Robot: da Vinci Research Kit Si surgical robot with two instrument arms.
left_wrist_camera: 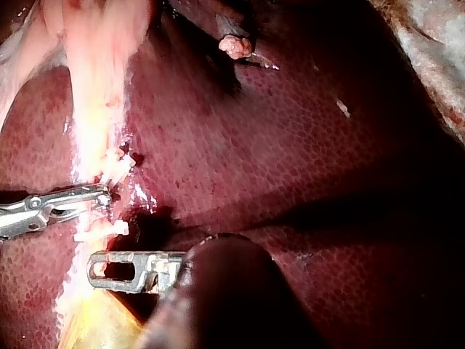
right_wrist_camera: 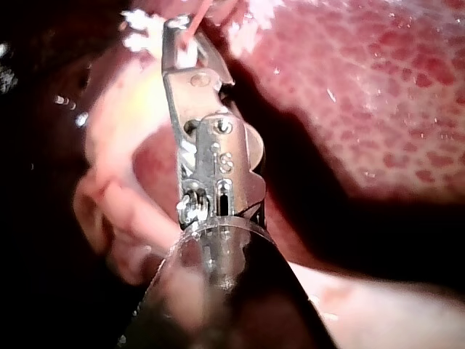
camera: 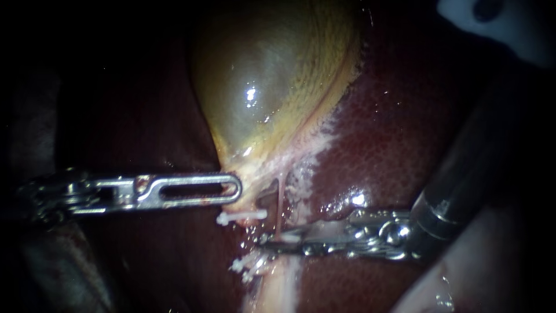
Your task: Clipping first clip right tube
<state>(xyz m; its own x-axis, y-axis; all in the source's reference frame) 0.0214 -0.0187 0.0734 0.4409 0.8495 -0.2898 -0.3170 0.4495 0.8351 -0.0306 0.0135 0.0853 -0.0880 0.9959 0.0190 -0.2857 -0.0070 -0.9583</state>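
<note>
Right tube is a thin pink strand that runs down from the gallbladder's neck, near the middle of the endoscope view, and ends between the right instrument's jaws; it stands taut and bare, with pale tissue on either side.

Left instrument comes in level from the left; its slotted jaws lie pressed together, and their rounded tip pinches the pale tissue at the gallbladder's neck; in the left wrist view, pinkish tissue shows through the slot. Just under that tip an upper clip, white, lies crosswise on the pale tissue, left of the right tube and apart from it; a lower clip, also white, sits further down the same pale band.

Gallbladder bulges above, yellow-green and glistening. Liver, dark red and wet, lies beside and under it.

Right instrument enters from the right, low, its dark shaft slanting up and away; its jaws reach across the pale band and close on the right tube from two sides, with a gap left only nearer their hinge; in the right wrist view the pink strand crosses the very tip of the jaws.
</note>
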